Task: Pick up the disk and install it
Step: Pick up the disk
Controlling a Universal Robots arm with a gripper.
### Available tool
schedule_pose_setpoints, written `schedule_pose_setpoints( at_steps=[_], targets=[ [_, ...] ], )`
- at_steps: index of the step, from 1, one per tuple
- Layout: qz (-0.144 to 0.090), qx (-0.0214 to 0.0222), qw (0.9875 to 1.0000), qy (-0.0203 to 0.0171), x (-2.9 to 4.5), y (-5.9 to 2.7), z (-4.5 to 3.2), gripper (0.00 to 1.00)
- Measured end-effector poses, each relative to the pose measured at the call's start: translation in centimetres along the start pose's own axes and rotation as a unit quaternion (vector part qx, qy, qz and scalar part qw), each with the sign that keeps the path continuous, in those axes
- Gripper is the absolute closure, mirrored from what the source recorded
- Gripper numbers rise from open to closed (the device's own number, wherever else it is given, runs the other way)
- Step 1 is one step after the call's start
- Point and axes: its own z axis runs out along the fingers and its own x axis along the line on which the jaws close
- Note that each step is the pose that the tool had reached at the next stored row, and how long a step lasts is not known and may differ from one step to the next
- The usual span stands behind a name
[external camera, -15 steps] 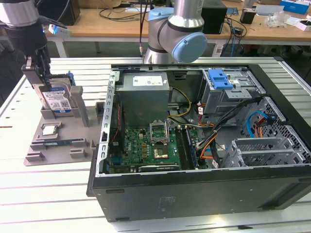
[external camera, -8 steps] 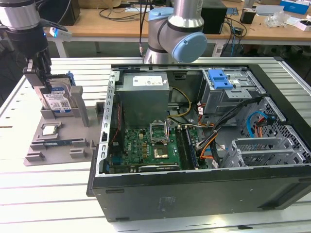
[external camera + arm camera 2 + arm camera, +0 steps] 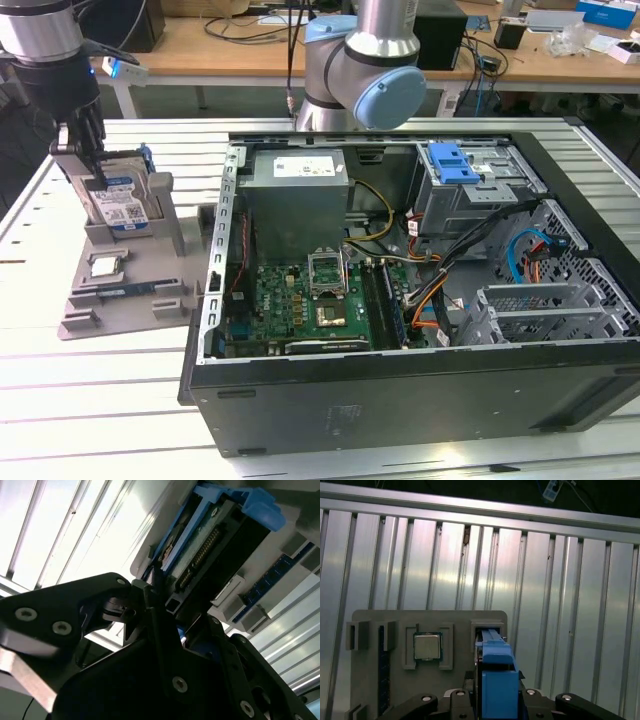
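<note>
The disk (image 3: pixel 118 205), a silver drive with a blue-and-white label and a blue bracket, stands upright in a slot of the grey holder (image 3: pixel 170 245) at the exterior view's left. My gripper (image 3: pixel 95 165) comes down onto its top edge, with the dark fingers (image 3: pixel 150 587) set against the drive's sides. In the second wrist view the disk (image 3: pixel 210 545) shows its connector end just beyond my gripper (image 3: pixel 170 602). In the first wrist view the disk's blue bracket (image 3: pixel 495 680) sits between the finger linkages. The disk is still seated in the holder.
A small square CPU chip (image 3: pixel 106 265) (image 3: pixel 427 646) lies in the holder in front of the disk. The open computer case (image 3: pixel 400 400) lies at the exterior view's right. Its blue-latched drive cage (image 3: pixel 470 185) is at the far corner. The arm's base (image 3: pixel 350 70) stands behind the case.
</note>
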Motion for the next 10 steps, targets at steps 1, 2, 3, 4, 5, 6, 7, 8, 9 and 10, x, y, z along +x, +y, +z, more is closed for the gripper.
schedule_pose_setpoints(
  at_steps=[1,2,3,4,5,6,7,8,9,10],
  targets=[
    [0.0,0.0,1.0,0.0,0.0,0.0,0.0,0.63],
    [0.0,0.0,1.0,0.0,0.0,0.0,0.01,0.63],
    [0.0,0.0,1.0,0.0,0.0,0.0,0.01,0.63],
    [0.0,0.0,1.0,0.0,0.0,0.0,0.02,0.63],
    [0.0,0.0,1.0,0.0,0.0,0.0,0.03,0.63],
    [0.0,0.0,1.0,0.0,0.0,0.0,0.03,0.63],
    [0.0,0.0,1.0,0.0,0.0,0.0,0.04,0.63],
    [0.0,0.0,1.0,0.0,0.0,0.0,0.06,0.63],
    [0.0,0.0,1.0,0.0,0.0,0.0,0.06,0.63],
    [0.0,0.0,1.0,0.0,0.0,0.0,0.07,0.63]
  ],
)
